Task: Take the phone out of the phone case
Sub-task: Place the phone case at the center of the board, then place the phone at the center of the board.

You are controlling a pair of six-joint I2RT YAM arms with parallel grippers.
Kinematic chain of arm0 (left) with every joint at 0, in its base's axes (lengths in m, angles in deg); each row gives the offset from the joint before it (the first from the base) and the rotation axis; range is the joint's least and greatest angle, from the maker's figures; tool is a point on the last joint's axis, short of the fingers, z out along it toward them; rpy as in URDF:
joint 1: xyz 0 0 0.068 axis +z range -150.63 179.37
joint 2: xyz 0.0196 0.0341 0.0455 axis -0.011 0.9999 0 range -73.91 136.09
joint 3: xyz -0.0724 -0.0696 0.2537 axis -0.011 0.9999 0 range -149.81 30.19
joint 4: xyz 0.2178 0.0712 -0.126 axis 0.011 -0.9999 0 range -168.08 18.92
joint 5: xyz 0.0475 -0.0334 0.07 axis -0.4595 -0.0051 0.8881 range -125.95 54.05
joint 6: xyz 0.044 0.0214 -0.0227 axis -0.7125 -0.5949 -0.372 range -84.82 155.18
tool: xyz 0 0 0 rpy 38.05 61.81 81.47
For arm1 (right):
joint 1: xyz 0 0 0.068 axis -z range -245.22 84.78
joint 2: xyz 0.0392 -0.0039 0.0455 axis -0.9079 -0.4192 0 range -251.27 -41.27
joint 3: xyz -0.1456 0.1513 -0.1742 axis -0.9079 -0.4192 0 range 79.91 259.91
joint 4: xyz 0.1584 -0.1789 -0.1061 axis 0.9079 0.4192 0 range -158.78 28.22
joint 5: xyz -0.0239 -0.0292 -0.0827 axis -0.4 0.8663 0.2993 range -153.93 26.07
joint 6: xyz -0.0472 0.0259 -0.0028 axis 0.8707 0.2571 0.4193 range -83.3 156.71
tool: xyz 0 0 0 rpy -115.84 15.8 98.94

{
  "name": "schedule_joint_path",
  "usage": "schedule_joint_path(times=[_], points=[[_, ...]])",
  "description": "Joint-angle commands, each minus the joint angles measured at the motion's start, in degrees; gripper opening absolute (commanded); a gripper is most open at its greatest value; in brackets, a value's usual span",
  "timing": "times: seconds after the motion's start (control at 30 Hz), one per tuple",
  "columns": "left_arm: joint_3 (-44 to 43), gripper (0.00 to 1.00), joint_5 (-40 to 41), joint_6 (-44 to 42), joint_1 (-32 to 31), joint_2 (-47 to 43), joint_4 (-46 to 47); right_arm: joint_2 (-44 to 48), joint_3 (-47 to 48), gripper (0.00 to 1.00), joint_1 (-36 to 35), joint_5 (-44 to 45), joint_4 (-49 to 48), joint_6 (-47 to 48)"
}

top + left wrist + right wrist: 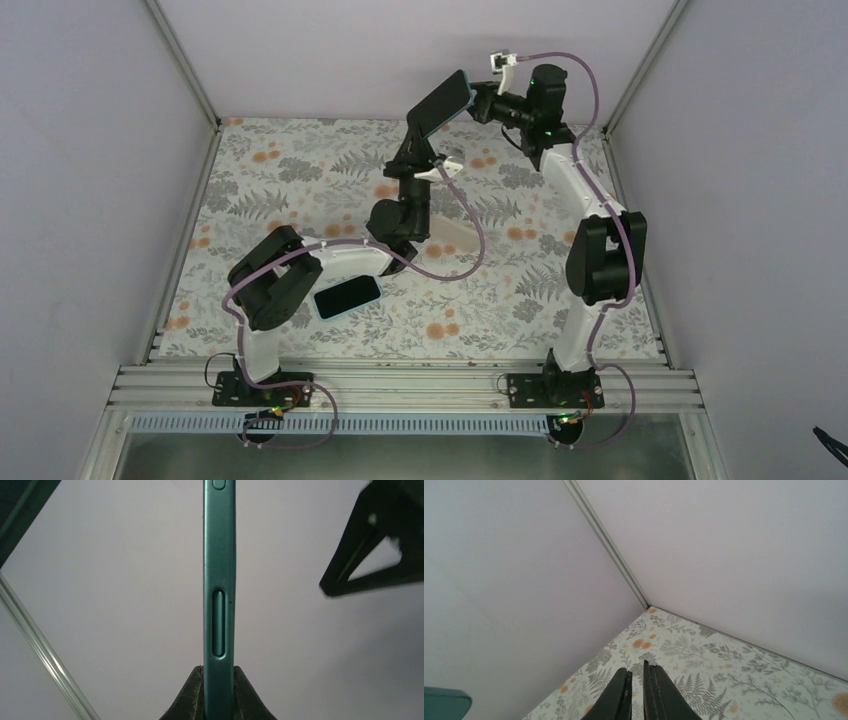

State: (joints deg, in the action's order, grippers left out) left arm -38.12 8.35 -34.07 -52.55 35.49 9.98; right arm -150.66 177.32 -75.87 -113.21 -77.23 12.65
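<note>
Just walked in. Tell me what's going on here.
The left gripper holds a teal-edged slab raised near the back wall. The right gripper hangs beside it, fingers nearly together, gripping nothing. A second dark slab with a pale rim lies on the floral table, nearer the front. Which is phone and which case, I cannot tell.

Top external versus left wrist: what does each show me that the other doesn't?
Only top external: a dark slab with a pale blue rim lying flat on the floral table beside the left arm, plus both whole arms. Only left wrist: the teal side edge of the raised phone and its long button. Both: the left claw shut on that phone, held off the table. Whether it is cased, neither settles.
</note>
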Motion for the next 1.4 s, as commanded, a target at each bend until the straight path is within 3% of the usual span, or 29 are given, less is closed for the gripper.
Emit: schedule_joint_path(times=[0.0, 0.03, 0.13, 0.2, 0.33, 0.4, 0.53, 0.8, 1.23, 1.37], points=[[4.03, 0.02, -1.64, -1.9, 1.85, -2.26, 5.14, 2.9, -1.94, 0.11, 3.89, 0.38, 1.9, 2.15], [4.85, 0.02, -1.96, -2.92, 2.12, -2.53, 5.82, 3.27, -2.25, 0.13, 4.56, 1.14, 2.64, 3.41], [9.21, 0.02, -2.81, -5.04, 4.17, -3.73, 7.51, 3.54, -1.77, 0.45, 6.24, 2.19, 8.07, 10.11], [11.4, 0.02, -3.05, -5.71, 5.91, -5.08, 7.14, 2.79, 0.79, 0.59, 6.38, 4.86, 15.77, 17.47], [15.6, 0.02, -3.61, -6.19, 10.79, -8.55, 3.92, 0.14, 7.94, 0.77, 6.63, 12.92, 33.59, 32.77], [17.77, 0.02, -4.48, -6.7, 13.6, -9.75, 1.04, 1.07, 6.38, 0.8, 6.81, 16.85, 38.3, 38.29], [22.18, 0.02, -5.26, -10.5, 19.11, -9.16, -3.15, 8.16, -4.9, 0.84, 7.3, 20.16, 38.26, 45.05], [33.77, 0.02, -7.19, -23.01, 28.23, -2.31, 12.25, 20.52, -18.96, 0.97, 7.85, 23.09, 40.1, 50.26], [47.35, 0.03, -12.52, -23.09, 29.16, 0.99, 10.08, 30.02, -29.55, 0.99, 8.76, 25.25, 40.76, 52.82], [51.75, 0.09, -15.36, -24.78, 28.64, 3.11, 9.42, 31.6, -30.14, 0.99, 8.95, 25.08, 41.19, 52.76]])
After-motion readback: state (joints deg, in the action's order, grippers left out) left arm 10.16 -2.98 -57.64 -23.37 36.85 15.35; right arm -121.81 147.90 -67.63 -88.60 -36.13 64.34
